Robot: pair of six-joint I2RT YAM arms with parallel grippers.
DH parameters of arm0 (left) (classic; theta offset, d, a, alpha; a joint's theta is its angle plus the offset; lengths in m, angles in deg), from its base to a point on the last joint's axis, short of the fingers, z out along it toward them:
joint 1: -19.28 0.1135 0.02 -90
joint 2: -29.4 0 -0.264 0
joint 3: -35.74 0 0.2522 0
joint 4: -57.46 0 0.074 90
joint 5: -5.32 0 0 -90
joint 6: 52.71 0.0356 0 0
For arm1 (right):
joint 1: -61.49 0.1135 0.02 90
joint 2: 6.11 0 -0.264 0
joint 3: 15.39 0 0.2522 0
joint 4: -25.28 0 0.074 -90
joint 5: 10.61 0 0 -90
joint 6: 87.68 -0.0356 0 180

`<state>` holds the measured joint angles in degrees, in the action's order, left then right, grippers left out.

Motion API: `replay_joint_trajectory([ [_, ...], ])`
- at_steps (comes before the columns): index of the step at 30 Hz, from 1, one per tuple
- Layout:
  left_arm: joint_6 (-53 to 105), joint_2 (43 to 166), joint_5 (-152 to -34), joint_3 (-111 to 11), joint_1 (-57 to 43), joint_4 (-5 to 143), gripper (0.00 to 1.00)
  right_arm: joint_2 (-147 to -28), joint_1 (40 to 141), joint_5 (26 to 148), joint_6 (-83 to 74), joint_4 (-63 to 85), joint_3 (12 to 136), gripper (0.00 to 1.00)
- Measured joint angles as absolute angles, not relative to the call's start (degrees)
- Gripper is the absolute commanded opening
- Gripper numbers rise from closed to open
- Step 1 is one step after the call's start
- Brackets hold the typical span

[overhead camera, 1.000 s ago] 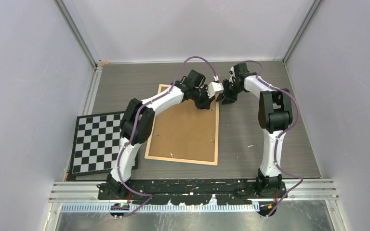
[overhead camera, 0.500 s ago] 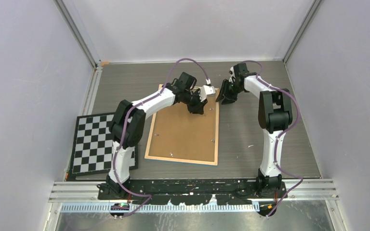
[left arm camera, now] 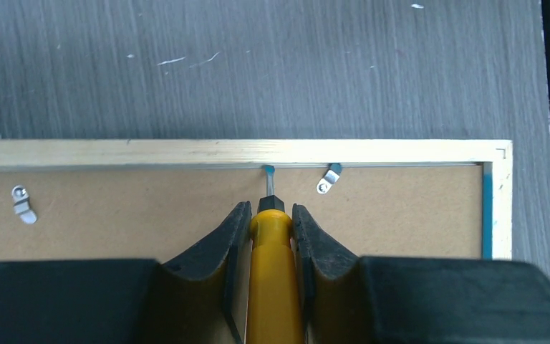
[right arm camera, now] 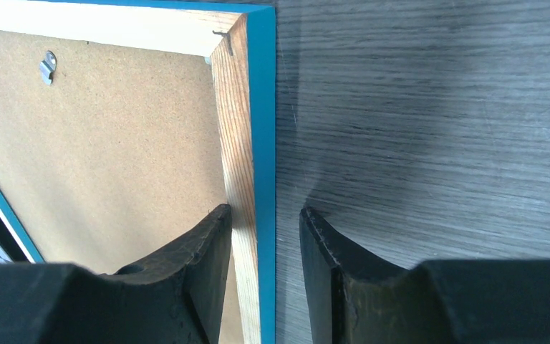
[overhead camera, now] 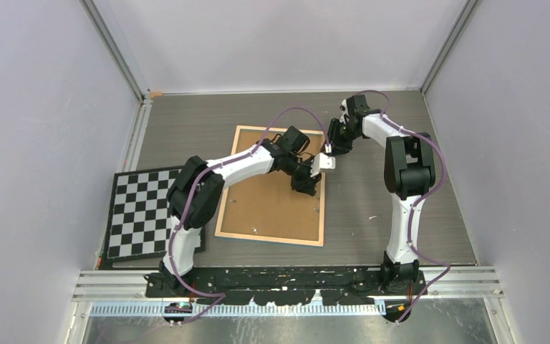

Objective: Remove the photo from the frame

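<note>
Lying face down on the table [overhead camera: 372,193], the frame [overhead camera: 258,204] shows its brown backing up, just right of a checkerboard [overhead camera: 143,211] (their edges close together). The left gripper [left arm camera: 271,209] is clenched on a yellow-handled screwdriver [left arm camera: 274,287], whose tip sits at the seam between backing and wood rim, just beside a metal tab [left arm camera: 328,179]. The right gripper [right arm camera: 263,213] is near the frame's far right corner, jaws parted astride the rim: one finger over the backing, the other over the table, grasping nothing.
</note>
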<state>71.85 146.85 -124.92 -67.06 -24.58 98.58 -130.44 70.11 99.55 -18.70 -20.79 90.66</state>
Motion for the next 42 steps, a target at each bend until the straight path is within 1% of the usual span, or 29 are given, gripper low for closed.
replay_joint_trajectory([
  [15,77.7,146.4,-128.3,-65.9,-26.7,102.4,0.00,-130.3,70.3,99.1,-17.3,-20.4,90.5,0.44],
  [23,82.7,145.1,-127.9,-64.5,-27.2,102.8,0.00,-130.3,70.4,98.9,-16.8,-20.2,90.5,0.44],
  [28,86.2,143.7,-127.6,-64.3,-27.5,105.6,0.00,-130.3,70.4,98.9,-16.2,-20.2,90.5,0.44],
  [33,88.8,143.2,-128.0,-64.2,-27.5,111.3,0.00,-130.3,70.5,98.7,-15.7,-20.2,90.5,0.44],
  [42,90.9,143.1,-128.4,-64.8,-27.6,114.6,0.00,-130.3,70.6,98.7,-15.6,-20.2,90.6,0.44],
])
